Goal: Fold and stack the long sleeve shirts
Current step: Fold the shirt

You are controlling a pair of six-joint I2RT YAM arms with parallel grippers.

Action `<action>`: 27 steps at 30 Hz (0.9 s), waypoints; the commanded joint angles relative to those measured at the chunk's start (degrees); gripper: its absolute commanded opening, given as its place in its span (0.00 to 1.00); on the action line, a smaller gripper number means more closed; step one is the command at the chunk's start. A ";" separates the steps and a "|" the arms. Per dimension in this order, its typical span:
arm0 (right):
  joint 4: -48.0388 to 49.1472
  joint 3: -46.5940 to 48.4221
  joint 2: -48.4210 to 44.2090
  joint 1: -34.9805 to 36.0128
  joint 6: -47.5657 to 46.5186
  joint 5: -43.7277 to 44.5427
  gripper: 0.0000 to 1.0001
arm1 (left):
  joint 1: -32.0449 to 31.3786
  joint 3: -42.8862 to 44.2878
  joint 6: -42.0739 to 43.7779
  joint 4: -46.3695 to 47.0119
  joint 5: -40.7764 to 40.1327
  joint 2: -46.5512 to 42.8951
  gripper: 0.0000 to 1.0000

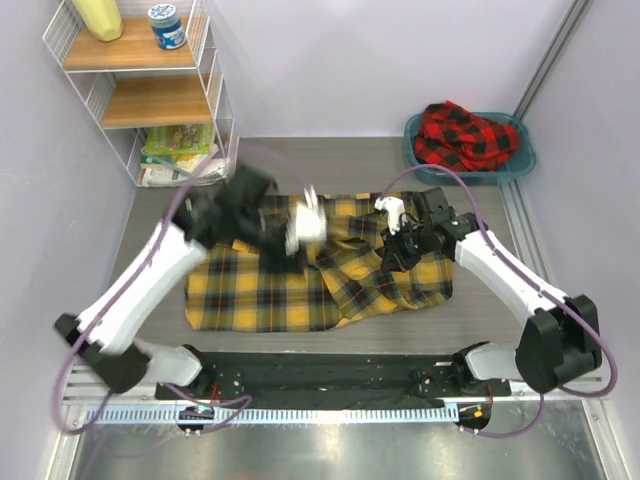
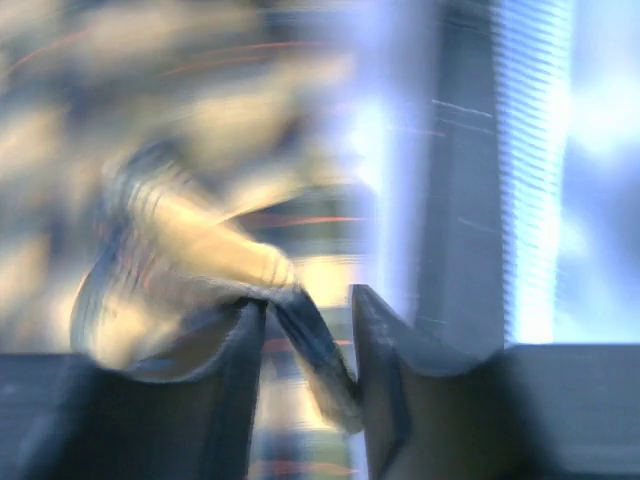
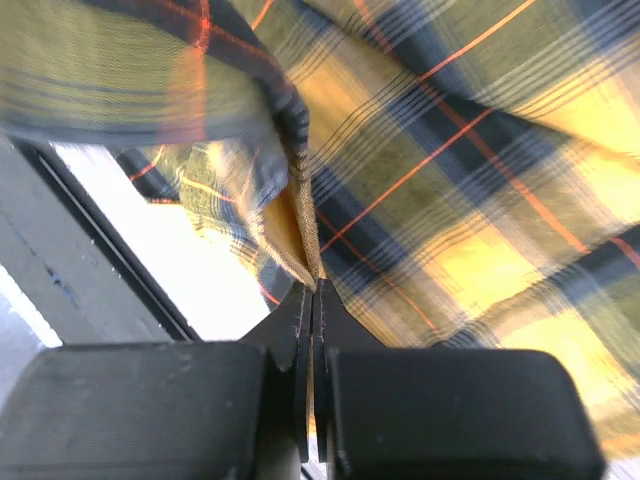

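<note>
Across the tabletop (image 1: 330, 160), folding of the yellow-and-black shirt (image 1: 260, 295) under way, cloth rumpled; red-and-black shirt (image 1: 465, 135) heaped in the teal basin (image 1: 525, 160), far right. With right tool (image 3: 312, 295) pinching a yellow hem and left tool (image 2: 308, 300) spread, blurred cloth loose in its gap. Next, likely: a firm left hold, then carrying both edges across evenly.

The yellow shirt (image 1: 260, 295) carries a black plaid crossed by thin orange lines, against a grey counter (image 1: 330, 165). The red shirt (image 1: 465, 135) shows a bold black check, and the basin (image 1: 525, 160) under it is teal.
</note>
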 commanded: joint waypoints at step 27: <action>-15.08 -6.06 -26.02 -1.13 -24.13 2.12 0.01 | 27.16 -60.21 39.62 9.26 -36.17 -18.44 0.62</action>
